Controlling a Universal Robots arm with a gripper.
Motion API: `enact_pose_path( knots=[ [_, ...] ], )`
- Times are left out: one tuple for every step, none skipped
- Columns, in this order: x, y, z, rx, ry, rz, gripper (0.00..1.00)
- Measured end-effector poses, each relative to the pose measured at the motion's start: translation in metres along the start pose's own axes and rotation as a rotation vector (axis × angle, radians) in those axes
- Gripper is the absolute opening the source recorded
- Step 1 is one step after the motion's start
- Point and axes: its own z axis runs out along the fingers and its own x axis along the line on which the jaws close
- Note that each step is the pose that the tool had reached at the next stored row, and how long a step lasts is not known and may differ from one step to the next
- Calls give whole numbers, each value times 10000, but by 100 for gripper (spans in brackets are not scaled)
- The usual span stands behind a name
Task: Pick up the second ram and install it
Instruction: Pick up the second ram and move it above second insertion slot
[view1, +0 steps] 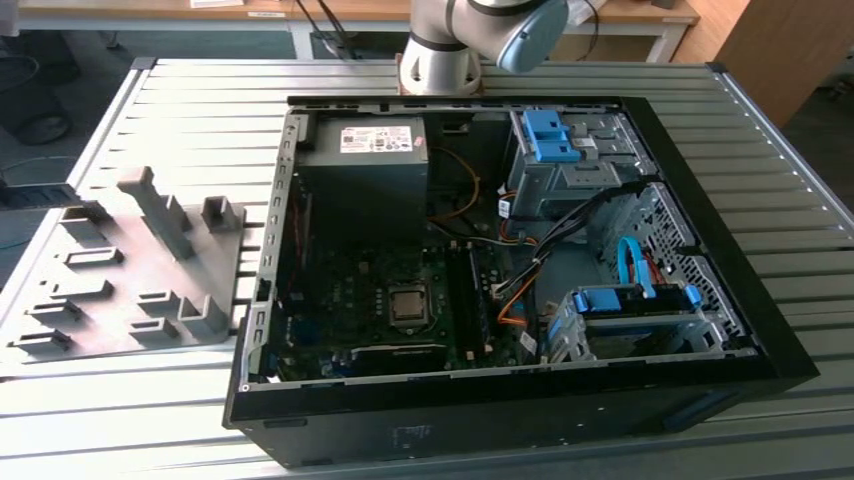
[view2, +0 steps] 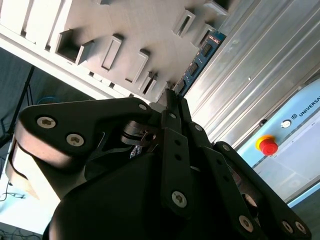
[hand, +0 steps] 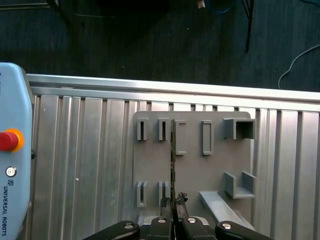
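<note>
Exterior view: an open computer case (view1: 467, 280) with a white-labelled power supply (view1: 363, 150), and a grey tray (view1: 100, 300) beside it.

Second wrist view: the gripper (view2: 172, 93) is clamped on the second ram (view2: 202, 52), whose chips face the camera.

First wrist view: the ram (hand: 172, 160) is edge-on over the tray (hand: 195, 170), near a printed pendant (hand: 12, 200).

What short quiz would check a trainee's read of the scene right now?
1. True or false: the jaws are shut on the ram.
2. In the first wrist view, the ram shows against: A tray, B floor, C cable?
3. Fill in: in the exterior view the tray lies at the case's ___.
Key: 1 true; 2 A; 3 the exterior view's left.
</note>
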Motion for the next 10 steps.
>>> enact_pose_path(
  knots=[
    [-1,0,-26,-1,1,0,14],
    [-1,0,-38,0,0,0,14],
    [-1,0,-50,0,0,0,14],
    [-2,0,-60,1,-1,0,14],
    [-2,0,-72,1,-1,0,14],
    [-2,0,-84,0,0,0,14],
    [-2,0,-94,1,0,0,14],
    [-3,0,-106,0,0,0,14],
    [-3,0,-117,0,0,0,14],
    [-3,0,-129,0,0,0,14]
  ],
)
